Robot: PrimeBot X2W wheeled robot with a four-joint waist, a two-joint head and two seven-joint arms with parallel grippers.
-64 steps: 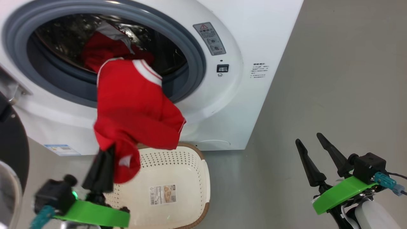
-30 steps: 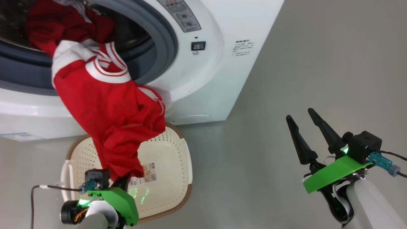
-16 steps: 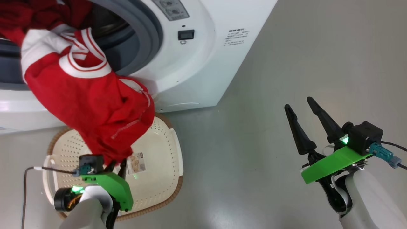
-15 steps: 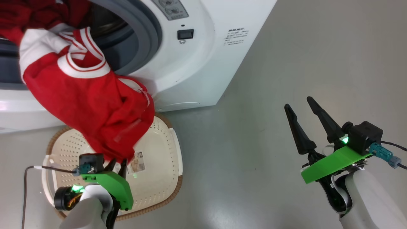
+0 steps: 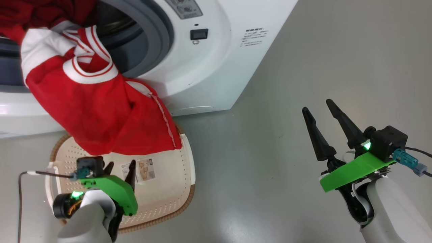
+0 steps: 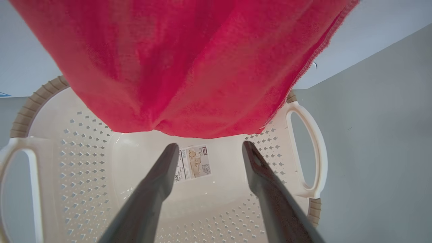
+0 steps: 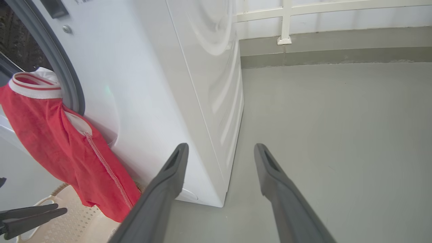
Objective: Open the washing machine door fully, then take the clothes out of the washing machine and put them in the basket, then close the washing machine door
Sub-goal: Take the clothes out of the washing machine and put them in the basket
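Your clothes (image 5: 98, 111) are bright red with white trim bands, one of them striped with thin red lines, and there's a stitched seam running down the right edge. They're spilling out of the washing machine (image 5: 209, 67). A bunch sits in the drum mouth at the top left. The rest drapes over the grey rubber ring (image 5: 163, 37) and down the white front, with the bottom hem hanging over the far side of the basket (image 5: 182, 192). The cream basket sits on the grey floor (image 5: 287, 67) right up against the machine, and you can see the sticker (image 5: 146, 170) on its bottom. Your left pincer (image 5: 120, 164) is over the basket, spread wide and gripping nothing, tips just short of the hem. Your right pincer (image 5: 317, 105) is well off to the right over bare floor, also wide with nothing in it. That hanging cloth covers the basket's far rim.
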